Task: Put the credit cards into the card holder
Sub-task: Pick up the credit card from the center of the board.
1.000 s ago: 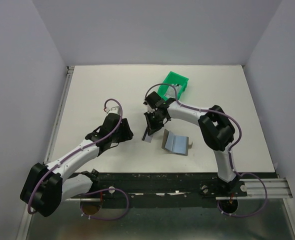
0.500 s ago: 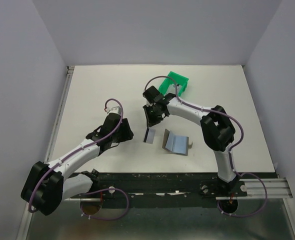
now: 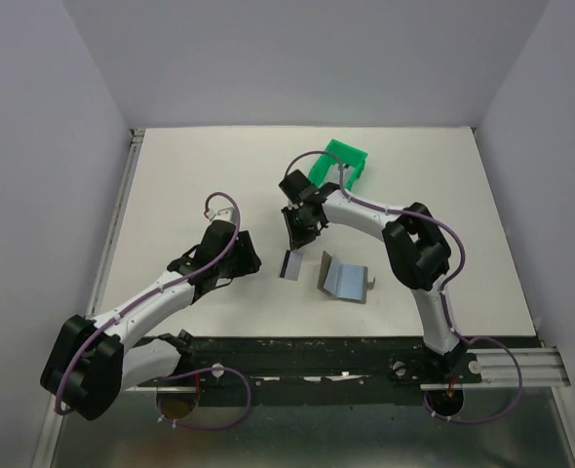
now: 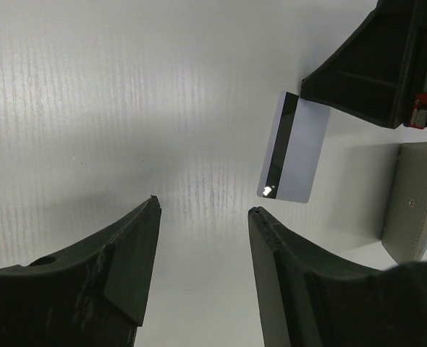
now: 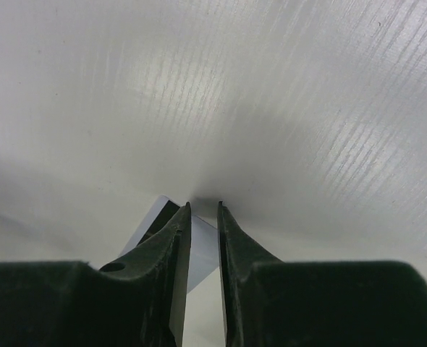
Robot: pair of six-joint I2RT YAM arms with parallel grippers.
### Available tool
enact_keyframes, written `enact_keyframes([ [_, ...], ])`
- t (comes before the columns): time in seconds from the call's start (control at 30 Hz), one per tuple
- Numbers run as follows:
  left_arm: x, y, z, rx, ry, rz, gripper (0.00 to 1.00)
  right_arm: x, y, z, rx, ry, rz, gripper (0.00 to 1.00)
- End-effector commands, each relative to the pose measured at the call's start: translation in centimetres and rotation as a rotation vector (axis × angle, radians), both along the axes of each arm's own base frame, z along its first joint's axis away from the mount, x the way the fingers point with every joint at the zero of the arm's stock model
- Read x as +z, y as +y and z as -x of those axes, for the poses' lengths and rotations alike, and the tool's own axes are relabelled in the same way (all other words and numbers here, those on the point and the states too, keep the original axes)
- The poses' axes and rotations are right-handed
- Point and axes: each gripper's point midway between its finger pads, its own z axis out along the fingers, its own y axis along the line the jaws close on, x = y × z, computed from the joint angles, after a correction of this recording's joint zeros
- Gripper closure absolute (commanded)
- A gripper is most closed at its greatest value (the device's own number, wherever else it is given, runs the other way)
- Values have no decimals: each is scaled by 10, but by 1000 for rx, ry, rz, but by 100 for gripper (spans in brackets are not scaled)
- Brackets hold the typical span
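Observation:
One credit card [image 3: 290, 264], silver-grey with a dark stripe, lies flat on the white table. The grey-brown card holder [image 3: 344, 279] lies half open just right of it. My right gripper [image 3: 293, 240] hovers just behind the card, jaws a narrow gap apart and empty. In the right wrist view the card [image 5: 202, 249] shows beneath the gripper [image 5: 204, 207]. My left gripper [image 3: 251, 255] is open and empty, left of the card. In the left wrist view the gripper [image 4: 203, 204] faces the card [image 4: 294, 148], with the card holder [image 4: 416, 202] at the right edge. No other card shows.
A green plastic bin [image 3: 338, 164] stands at the back, behind the right arm. The right gripper's dark body [image 4: 376, 65] fills the upper right of the left wrist view. The table's raised rim [image 3: 122, 214] runs along the left.
A second ago my right gripper was closed over the card, which lay flat on the table. It has opened slightly; the card still lies flat and the gripper has drawn back a little. The left arm is still.

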Motion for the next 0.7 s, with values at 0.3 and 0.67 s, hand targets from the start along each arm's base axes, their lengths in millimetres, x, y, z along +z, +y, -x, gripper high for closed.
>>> enact_keyframes([
  [0.3,-4,-9,-1,-28,13,35,36,-38,-17,74,100,162,23,70],
  [0.67,-30,-43,-2,-158,33,69,54,-52,-10,114,118,208,-2,70],
])
